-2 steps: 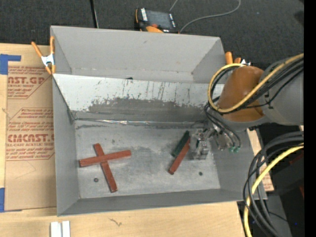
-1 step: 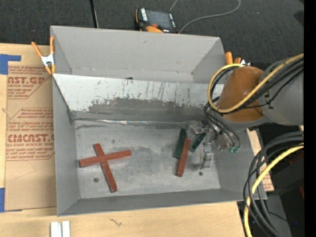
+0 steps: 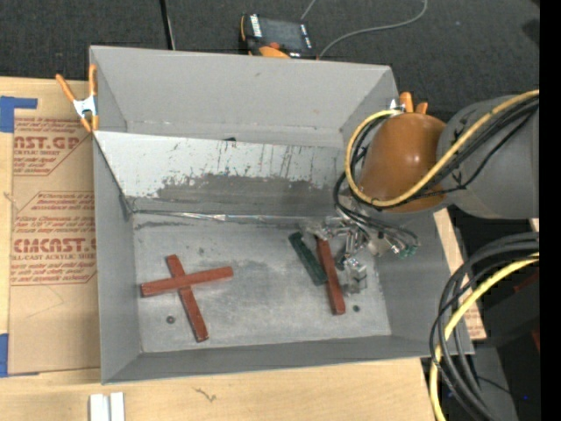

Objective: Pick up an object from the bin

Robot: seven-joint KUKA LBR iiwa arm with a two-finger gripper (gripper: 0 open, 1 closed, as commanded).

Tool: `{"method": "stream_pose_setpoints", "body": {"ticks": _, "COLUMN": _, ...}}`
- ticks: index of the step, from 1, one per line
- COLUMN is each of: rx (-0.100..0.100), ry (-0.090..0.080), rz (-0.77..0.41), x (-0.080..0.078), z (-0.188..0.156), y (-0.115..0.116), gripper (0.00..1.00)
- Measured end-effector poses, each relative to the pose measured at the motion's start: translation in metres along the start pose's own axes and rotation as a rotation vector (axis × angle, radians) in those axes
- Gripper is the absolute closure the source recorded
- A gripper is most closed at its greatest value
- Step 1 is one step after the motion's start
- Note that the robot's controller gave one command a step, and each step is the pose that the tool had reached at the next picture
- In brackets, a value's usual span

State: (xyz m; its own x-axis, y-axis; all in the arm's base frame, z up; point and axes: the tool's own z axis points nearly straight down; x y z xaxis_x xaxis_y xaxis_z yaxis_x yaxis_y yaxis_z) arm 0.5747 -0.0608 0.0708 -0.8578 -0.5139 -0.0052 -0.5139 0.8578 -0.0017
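At bin (image 3: 254,147) right side, gripper (image 3: 353,266) over 1 red stick (image 3: 335,296) & 1 green bar (image 3: 308,261); open/shut can't tell.

red-brown sticks (image 3: 186,281): 3 | dark green stick (image 3: 308,258): 1 | grey bin (image 3: 237,95): 1

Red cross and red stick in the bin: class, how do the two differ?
The cross is two crossed bars; the red stick is one straight bar. The cross lies alone at the left; the red stick lies at the right beside a green stick, by the gripper. Both are reddish brown.
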Motion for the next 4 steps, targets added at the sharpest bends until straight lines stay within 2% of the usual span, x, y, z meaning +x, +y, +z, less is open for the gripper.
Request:
{"method": "stream_pose_setpoints", "body": {"ticks": 1, "rx": -0.004, "ry": 0.003, "rz": -0.089, "x": 0.011, "z": 0.0, "y": 0.057, "gripper": 0.0}}
{"method": "stream_pose_setpoints", "body": {"ticks": 2, "rx": 0.0, "ry": 0.001, "rz": -0.086, "x": 0.01, "z": 0.0, "y": 0.054, "gripper": 1.0}}
{"method": "stream_pose_setpoints", "body": {"ticks": 3, "rx": -0.002, "ry": 0.003, "rz": -0.094, "x": -0.008, "z": 0.0, "y": 0.027, "gripper": 1.0}}
{"method": "stream_pose_setpoints", "body": {"ticks": 4, "rx": 0.003, "ry": -0.003, "rz": -0.13, "x": 0.0, "z": -0.142, "y": 0.052, "gripper": 1.0}}
